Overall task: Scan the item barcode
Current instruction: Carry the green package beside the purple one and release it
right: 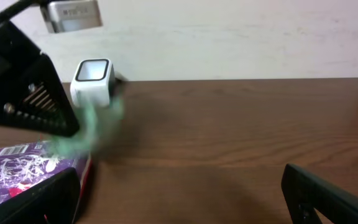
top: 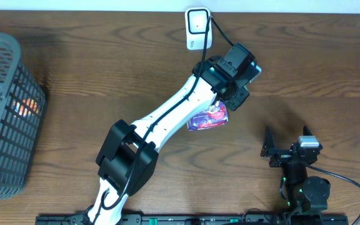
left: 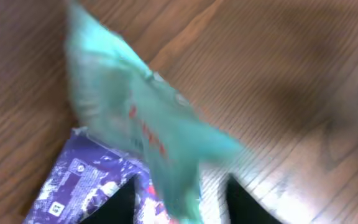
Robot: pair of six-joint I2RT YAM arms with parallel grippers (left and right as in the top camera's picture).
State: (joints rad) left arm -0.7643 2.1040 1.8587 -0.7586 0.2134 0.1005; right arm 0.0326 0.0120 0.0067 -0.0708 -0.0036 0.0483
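Observation:
A teal packet (left: 142,118) shows as a motion blur between the spread fingers of my left gripper (left: 182,186); its lower end sits in the gap and the right finger (left: 244,202) stands apart from it. Under it a purple packet (left: 79,183) lies flat on the table, also visible below the left arm (top: 208,117). The white barcode scanner (top: 198,28) stands at the table's back edge, just beyond my left gripper (top: 233,94). In the right wrist view the teal packet (right: 86,134) is a smear in front of the scanner (right: 92,81). My right gripper (right: 179,193) is open and empty.
A dark mesh basket (top: 5,112) with something orange inside stands at the left edge of the wooden table (top: 317,69). The right arm's gripper (top: 280,150) rests near the front right. A pale wall rises behind the scanner.

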